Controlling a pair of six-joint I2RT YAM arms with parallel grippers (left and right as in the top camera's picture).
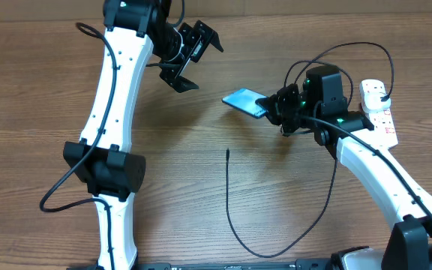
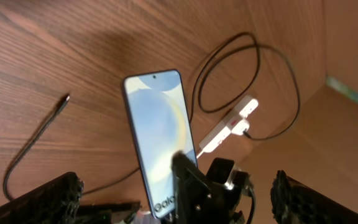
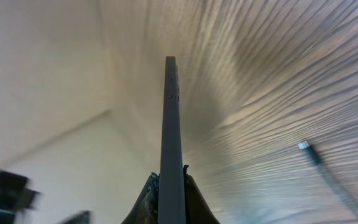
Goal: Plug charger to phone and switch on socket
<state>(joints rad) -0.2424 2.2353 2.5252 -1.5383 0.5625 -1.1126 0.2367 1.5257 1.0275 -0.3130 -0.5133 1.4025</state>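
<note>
Phone (image 1: pixel 244 102) | clamped edge-on between right jaws | seemingly clear of table (image 1: pixel 201 210)

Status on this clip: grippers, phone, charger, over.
Right gripper shut on slim teal-screened phone, held clear of wood table. Left gripper open, empty. Thin black charger cable lies on table, tip free.

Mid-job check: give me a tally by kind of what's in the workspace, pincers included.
phone: 1
charger cable: 1
power strip: 1
pincers: 2, left pincer open, right pincer shut on the phone
Total: 5
</note>
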